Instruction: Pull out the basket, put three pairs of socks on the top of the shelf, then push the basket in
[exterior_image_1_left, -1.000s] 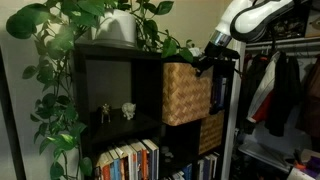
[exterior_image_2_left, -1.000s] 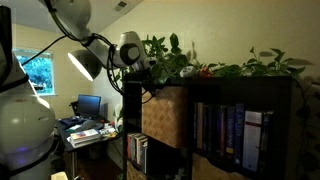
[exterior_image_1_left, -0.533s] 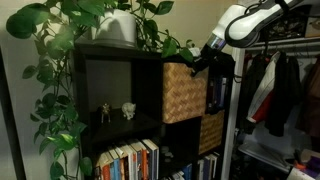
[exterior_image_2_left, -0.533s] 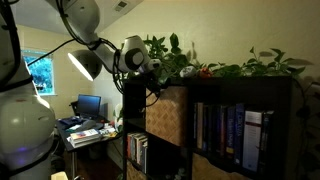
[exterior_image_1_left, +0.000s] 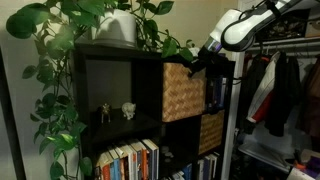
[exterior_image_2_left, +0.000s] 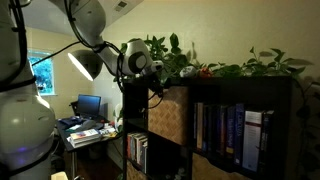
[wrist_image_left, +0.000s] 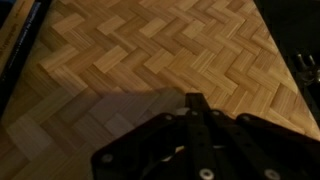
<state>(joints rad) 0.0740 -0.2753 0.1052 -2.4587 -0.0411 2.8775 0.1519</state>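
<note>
While the claw (exterior_image_1_left: 198, 63) is hanging at the basket (exterior_image_1_left: 185, 92)'s top front edge, it's together. Basket's sitting in the shelf (exterior_image_1_left: 110, 55)'s upper cubby, contents hidden. Figurines (exterior_image_1_left: 115, 112) sitting in the next cubby, books (exterior_image_1_left: 130, 160) below.

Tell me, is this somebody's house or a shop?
Most likely a room in someone's home: a black shelf with books, a leafy houseplant trailing over it, and clothes hanging up beside it.
</note>
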